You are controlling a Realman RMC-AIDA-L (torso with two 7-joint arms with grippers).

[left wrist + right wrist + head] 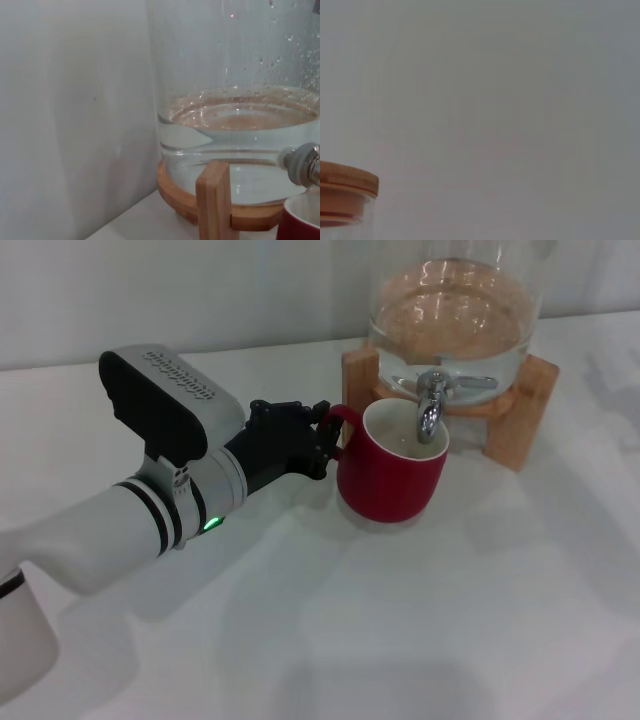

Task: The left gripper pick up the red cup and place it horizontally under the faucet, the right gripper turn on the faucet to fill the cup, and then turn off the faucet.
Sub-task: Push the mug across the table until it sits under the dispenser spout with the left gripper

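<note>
Head view showed us one white table (pixel 420 640), and on it one glass jar (pixel 455 300) resting on one wooden stand (pixel 525 390). The jar's top was cut off by the frame edge; it held clear water to a level well up its visible wall. From the left came one arm, white-sleeved with black rings and a green light, ending in the left gripper (pixel 322 435). Its jaws were clamped on the small loop handle of the one red cup (pixel 392 475). The cup stood upright on the table, just in front of the stand, its mouth directly beneath the spout of the one faucet (pixel 432 405). We could not make out whether the cup's pale inside held any water.

Left wrist view gave us the jar (pixel 235 100) close up, a stand post (pixel 214 205), and only a corner of the cup (pixel 300 220).

Right wrist view showed only the jar's wooden lid (pixel 345 180) at the frame edge; the right gripper appeared nowhere.
</note>
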